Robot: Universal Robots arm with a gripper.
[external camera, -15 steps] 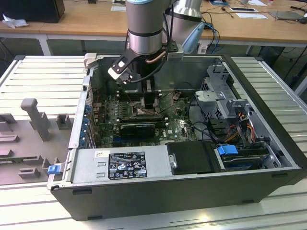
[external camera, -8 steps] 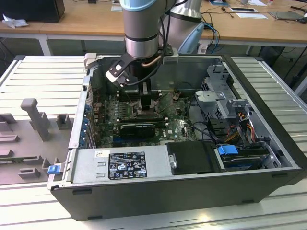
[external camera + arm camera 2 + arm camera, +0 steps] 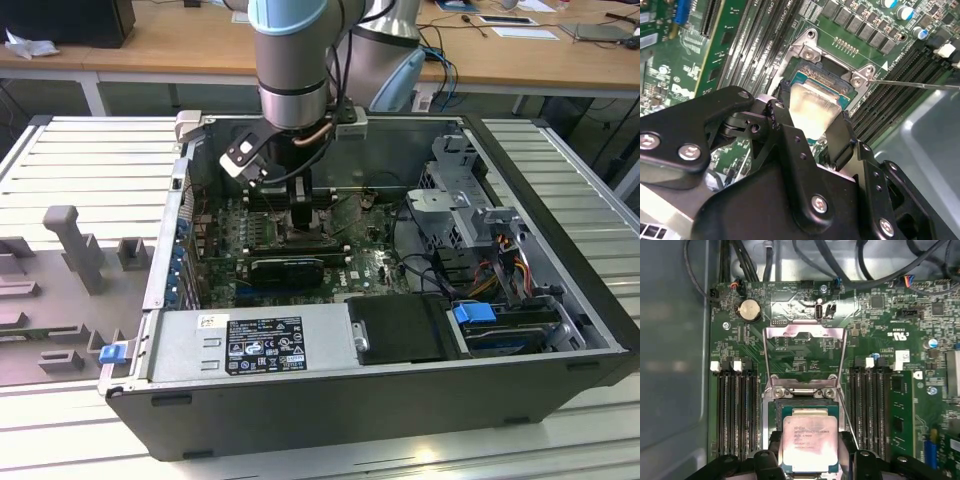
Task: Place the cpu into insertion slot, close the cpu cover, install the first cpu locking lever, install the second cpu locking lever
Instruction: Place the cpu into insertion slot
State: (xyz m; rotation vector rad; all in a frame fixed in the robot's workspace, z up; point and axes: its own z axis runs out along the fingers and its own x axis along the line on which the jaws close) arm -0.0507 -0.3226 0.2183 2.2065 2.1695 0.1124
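In both wrist views the cpu (image 3: 809, 442) (image 3: 812, 112), a pale silvery square chip, sits between my gripper's black fingers (image 3: 774, 440) (image 3: 840, 137). The gripper (image 3: 810, 439) (image 3: 810, 120) is shut on its two opposite edges. The chip lies over the insertion slot (image 3: 807, 401) (image 3: 840, 82); whether it is fully seated I cannot tell. The cpu cover (image 3: 805, 331), a grey frame plate, stands flipped open beyond the socket's hinge. A thin wire locking lever (image 3: 850, 425) (image 3: 920, 85) runs free beside the socket. In the exterior view the gripper (image 3: 303, 222) reaches down into the open computer case.
Long black memory slots (image 3: 737, 410) (image 3: 870, 410) flank the socket. A coin battery (image 3: 749, 310) and cables (image 3: 805, 260) lie beyond the cover. In the case are a black card (image 3: 290, 268), a power supply (image 3: 250, 345) and a drive cage (image 3: 470, 200). A grey fixture (image 3: 75, 245) stands outside.
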